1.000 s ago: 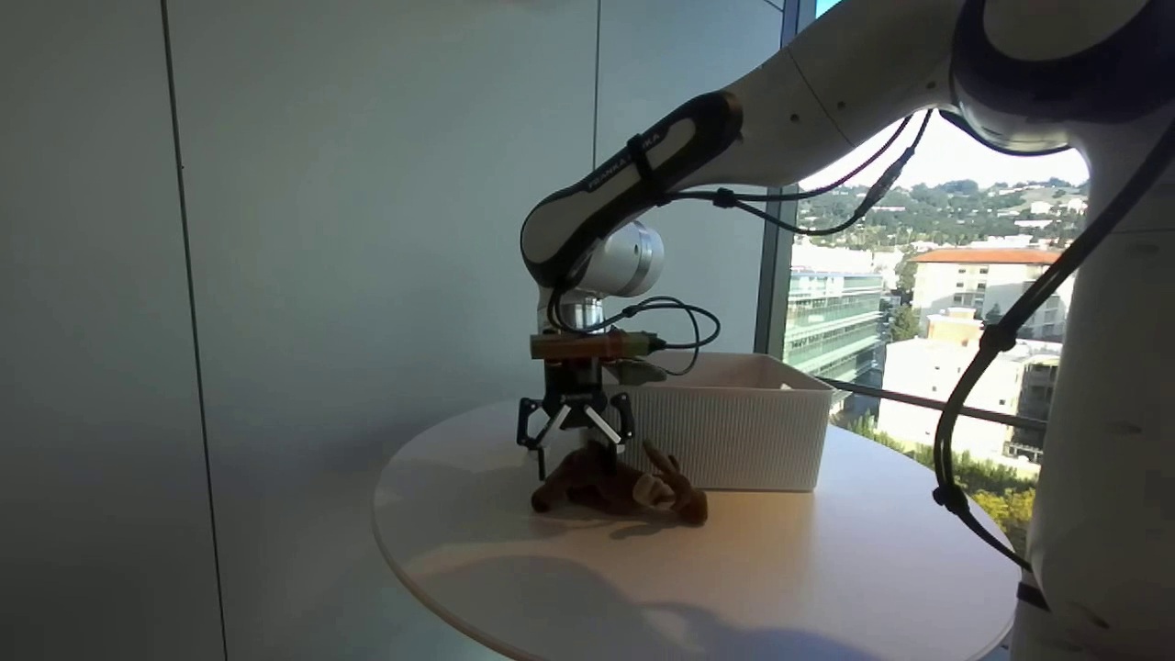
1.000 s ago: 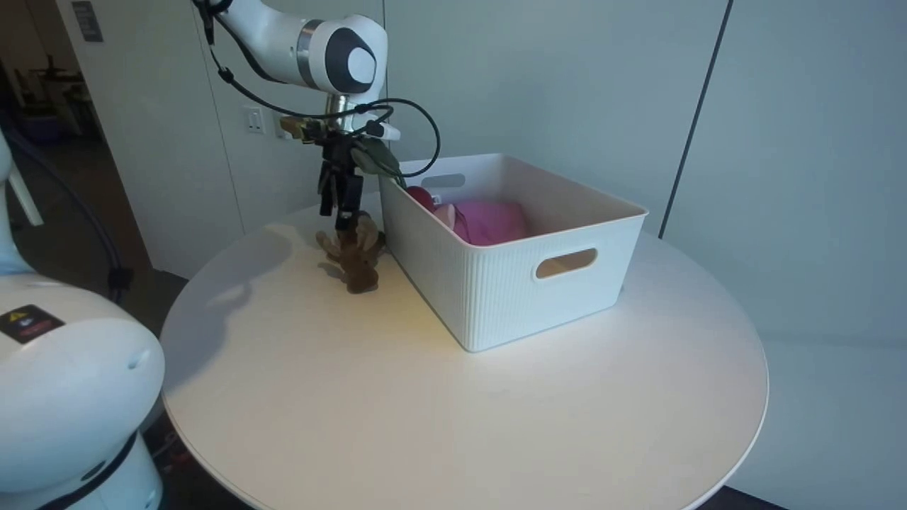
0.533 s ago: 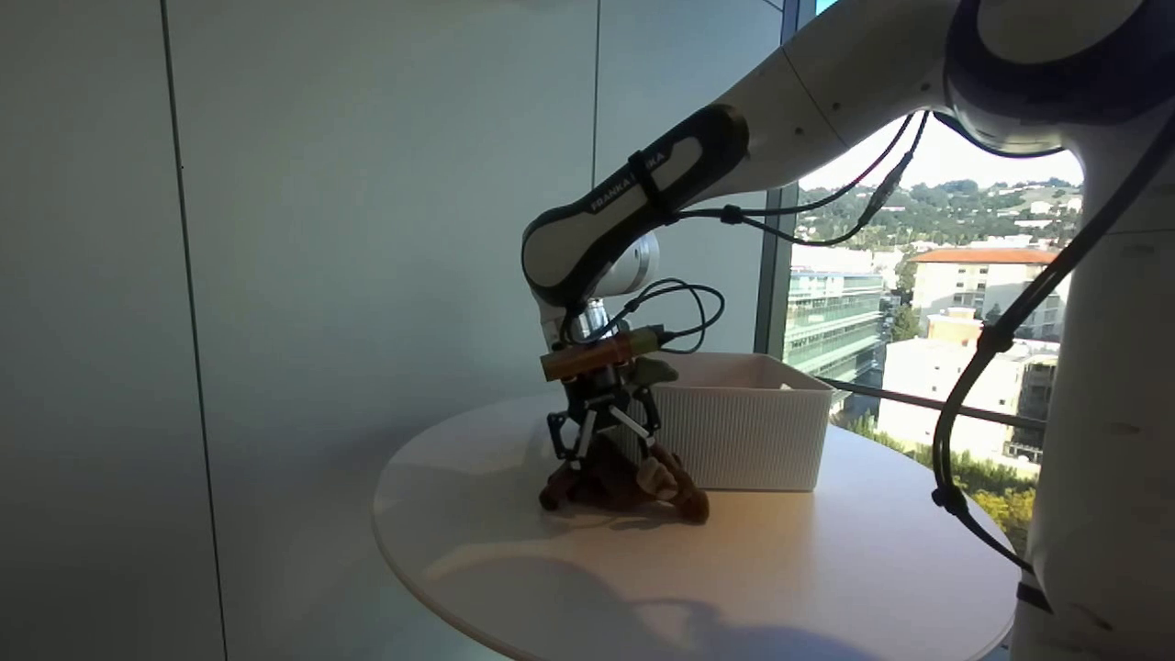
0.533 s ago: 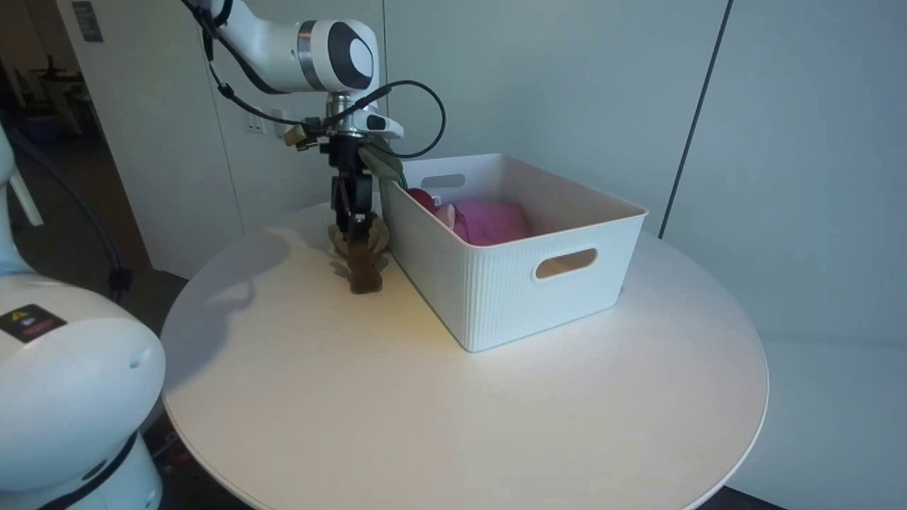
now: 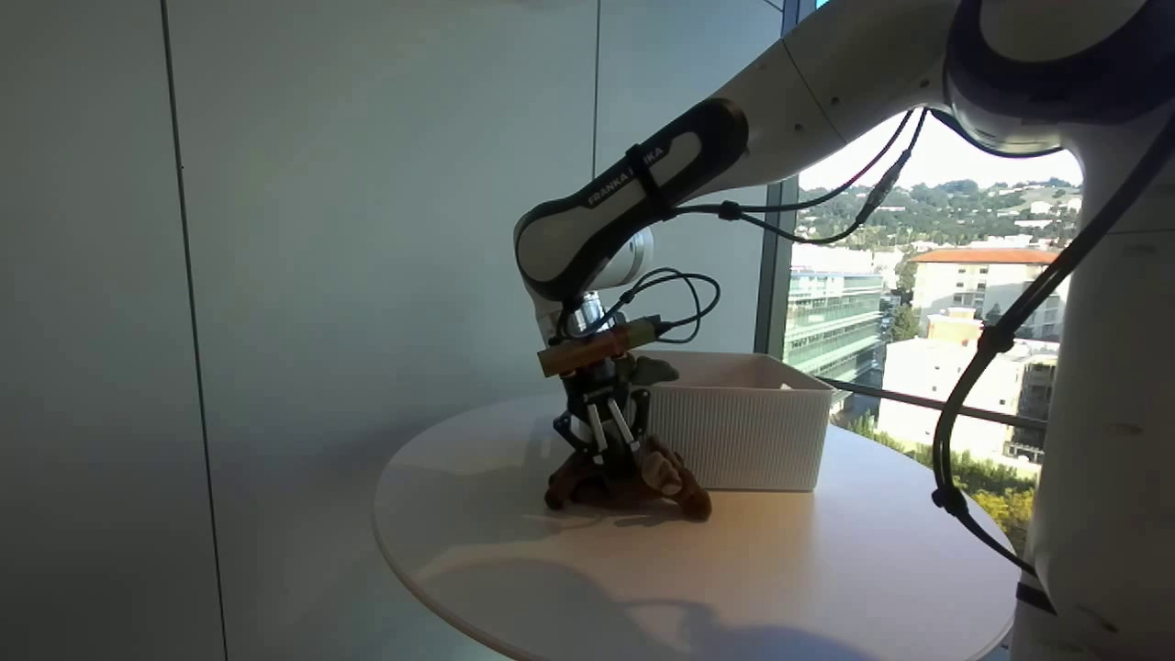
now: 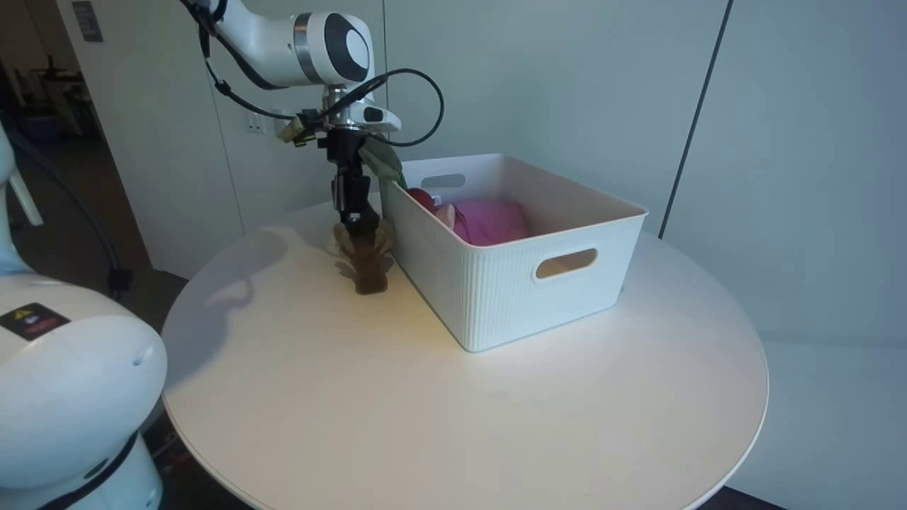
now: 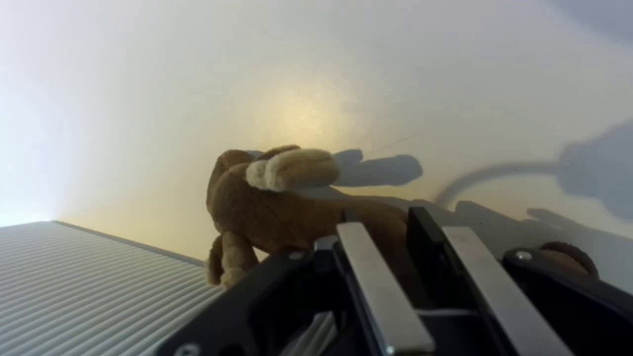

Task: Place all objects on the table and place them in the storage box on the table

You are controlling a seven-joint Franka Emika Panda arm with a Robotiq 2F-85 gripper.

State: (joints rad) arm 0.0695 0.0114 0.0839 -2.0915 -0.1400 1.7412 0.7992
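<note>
A brown plush toy (image 7: pixel 277 217) with pale ears lies on the white round table (image 6: pixel 496 425), close along the outer wall of the white storage box (image 6: pixel 453 283). Tilted down onto the toy's body is my gripper (image 7: pixel 383 222), with brown plush filling the narrow space between its two fingers. In both exterior views the gripper (image 5: pixel 615 464) reaches the toy (image 5: pixel 679 487), which rests on the tabletop. Inside the box, a pink soft item (image 6: pixel 492 221) and a red round item (image 6: pixel 421 198) are visible. Part of the box's inside is hidden by its walls.
The box's rim (image 5: pixel 734 389) rises beside my wrist. A grey-green piece (image 6: pixel 382 159) shows between the wrist and the rim; what it belongs to I cannot tell. A loose cable loop (image 6: pixel 432 106) hangs over the box side. Behind the table stands a wall (image 5: pixel 367 229).
My gripper has moved sideways and tilted over the plush toy, and its fingers have come together around the body. The toy has shifted slightly toward the box.
</note>
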